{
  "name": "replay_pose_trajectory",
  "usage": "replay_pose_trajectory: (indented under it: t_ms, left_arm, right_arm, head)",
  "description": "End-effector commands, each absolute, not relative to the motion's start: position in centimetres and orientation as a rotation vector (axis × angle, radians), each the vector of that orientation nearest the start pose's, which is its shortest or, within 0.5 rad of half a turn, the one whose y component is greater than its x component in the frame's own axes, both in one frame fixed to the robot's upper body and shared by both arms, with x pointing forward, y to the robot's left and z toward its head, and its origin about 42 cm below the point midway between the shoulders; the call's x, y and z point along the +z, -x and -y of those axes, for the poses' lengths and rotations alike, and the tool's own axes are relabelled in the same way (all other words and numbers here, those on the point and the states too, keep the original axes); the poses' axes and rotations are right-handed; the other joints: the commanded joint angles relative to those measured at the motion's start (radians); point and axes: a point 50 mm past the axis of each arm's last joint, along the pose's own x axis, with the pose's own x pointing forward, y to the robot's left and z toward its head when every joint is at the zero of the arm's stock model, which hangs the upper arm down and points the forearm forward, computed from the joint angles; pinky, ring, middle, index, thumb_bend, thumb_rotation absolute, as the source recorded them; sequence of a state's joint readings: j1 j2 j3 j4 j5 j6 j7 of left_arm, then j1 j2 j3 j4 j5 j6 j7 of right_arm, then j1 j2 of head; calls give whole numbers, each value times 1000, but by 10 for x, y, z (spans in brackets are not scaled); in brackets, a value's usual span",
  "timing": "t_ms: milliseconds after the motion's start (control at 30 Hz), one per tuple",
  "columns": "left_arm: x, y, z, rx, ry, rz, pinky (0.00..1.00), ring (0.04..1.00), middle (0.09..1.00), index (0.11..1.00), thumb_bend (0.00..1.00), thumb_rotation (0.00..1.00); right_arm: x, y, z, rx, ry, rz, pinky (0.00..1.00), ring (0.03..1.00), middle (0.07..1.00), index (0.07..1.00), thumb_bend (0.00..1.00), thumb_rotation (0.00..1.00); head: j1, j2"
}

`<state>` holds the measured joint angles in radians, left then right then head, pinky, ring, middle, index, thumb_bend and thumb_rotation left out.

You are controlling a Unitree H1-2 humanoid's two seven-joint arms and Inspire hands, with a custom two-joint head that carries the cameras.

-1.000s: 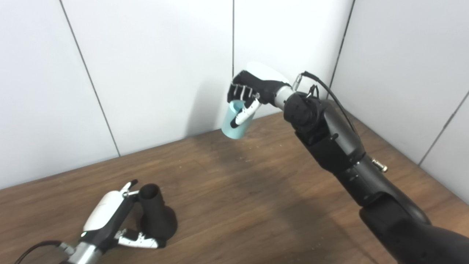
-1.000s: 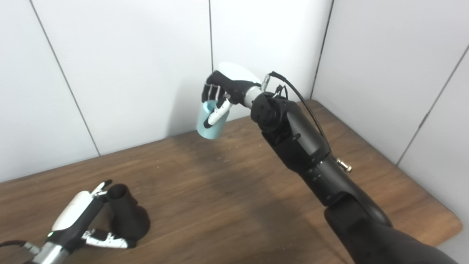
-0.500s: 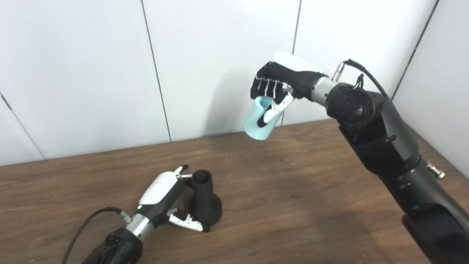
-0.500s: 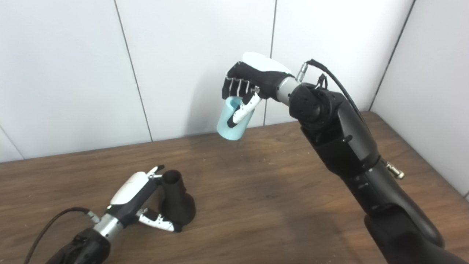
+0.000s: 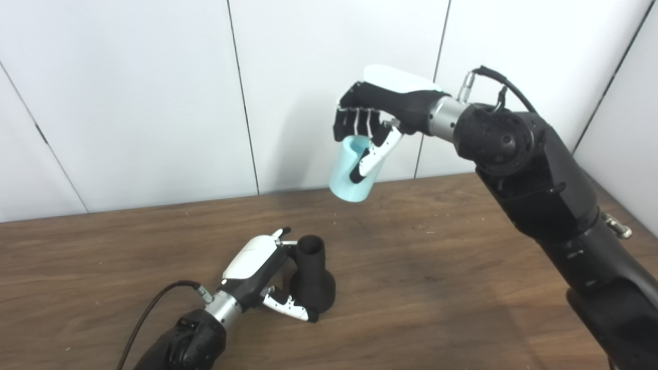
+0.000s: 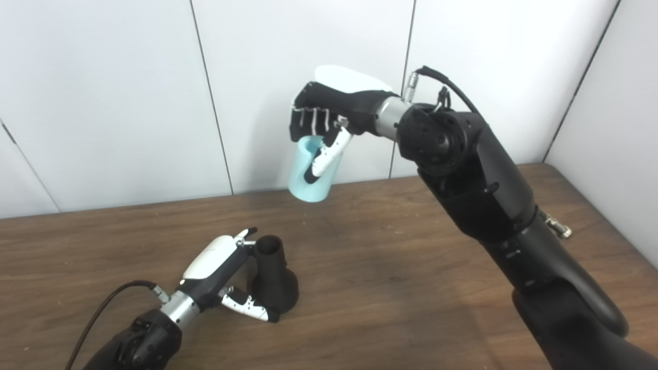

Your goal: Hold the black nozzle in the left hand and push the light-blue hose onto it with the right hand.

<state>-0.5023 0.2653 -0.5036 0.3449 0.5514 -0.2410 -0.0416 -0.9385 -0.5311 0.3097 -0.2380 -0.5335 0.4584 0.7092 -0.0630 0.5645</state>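
Light blue hose (image 5: 350, 172) hangs upper centre, gripped by the right robot hand (image 5: 371, 115); nozzle (image 5: 310, 278), upright on the table (image 5: 437, 267), clasped by the left robot hand (image 5: 263, 280), lies lower left.

Lab test cell: bare white wall panels (image 5: 154, 92), plain wooden table (image 5: 437, 267).

Both black-fingered hands, left hand (image 5: 262, 280) and right hand (image 5: 378, 115), have glossy white back shells, white thumb segments, silver wrist collars (image 5: 442, 114), bulky matte-black forearms (image 5: 534, 190) and thin black cables (image 5: 154, 308).
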Motion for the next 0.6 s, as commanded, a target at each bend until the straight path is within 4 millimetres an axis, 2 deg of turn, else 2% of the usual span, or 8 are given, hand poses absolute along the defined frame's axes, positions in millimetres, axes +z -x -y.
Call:
replay_pose_trajectory:
  t_ms: [0, 300, 567]
  left_arm:
    - [124, -395, -137, -708, -1063, 300, 1000, 596, 451, 494, 527, 0]
    - [123, -396, -128, -711, -1069, 291, 1000, 593, 441, 498, 526, 0]
    - [125, -396, -125, -712, -1054, 278, 1000, 592, 444, 498, 526, 0]
  right_arm:
    - [478, -409, 184, 433, 1258, 516, 379, 451, 494, 469, 520, 0]
    - [468, -407, 171, 524, 1261, 548, 369, 439, 492, 486, 519, 0]
    - [454, -407, 162, 569, 1249, 507, 371, 438, 488, 493, 519, 0]
  head:
    - [4, 2]
    - [40, 17]
    - [54, 29]
